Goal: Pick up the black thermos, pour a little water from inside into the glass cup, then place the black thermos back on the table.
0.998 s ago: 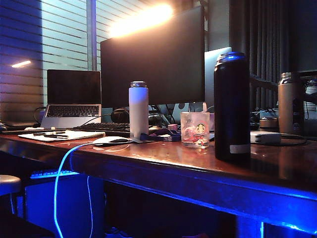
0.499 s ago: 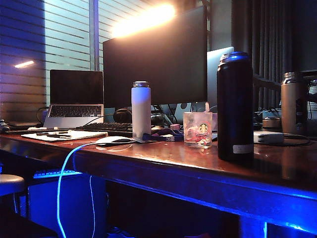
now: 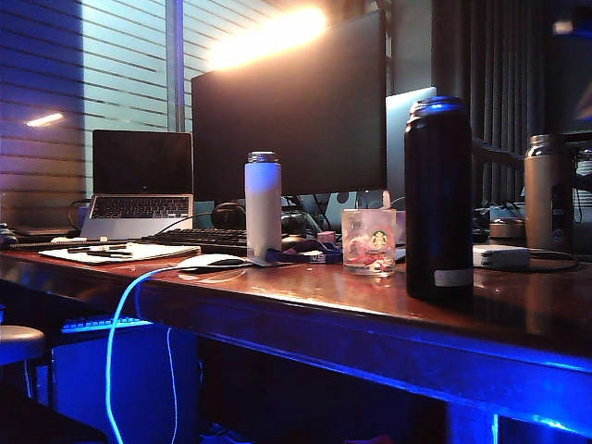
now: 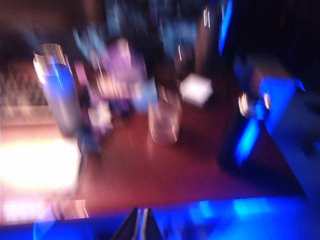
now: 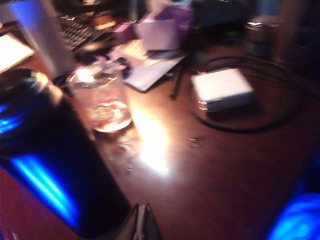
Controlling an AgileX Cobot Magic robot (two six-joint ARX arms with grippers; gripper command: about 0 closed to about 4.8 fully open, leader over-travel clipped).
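The black thermos (image 3: 438, 199) stands upright on the table (image 3: 324, 289), right of centre. The glass cup (image 3: 369, 240) stands just left of it, a small gap apart. Part of an arm shows at the upper right edge of the exterior view. In the right wrist view my right gripper (image 5: 143, 209) is shut and empty, above the table beside the thermos (image 5: 45, 170), with the cup (image 5: 102, 97) beyond. The left wrist view is heavily blurred. My left gripper (image 4: 141, 214) is shut and empty there, hanging over the table's blue-lit front edge, with the cup (image 4: 164, 120) farther in.
A white bottle (image 3: 263, 203) stands left of the cup and a tan bottle (image 3: 544, 192) at the far right. A monitor (image 3: 289, 106), laptop (image 3: 141, 180), keyboard and mouse (image 3: 211, 262) fill the back and left. A white adapter (image 5: 221, 89) with a looped cable lies right of the thermos.
The whole exterior picture has shifted slightly to the right since a second ago. The thermos, cup and bottles stand as before, and part of an arm has come into that view.
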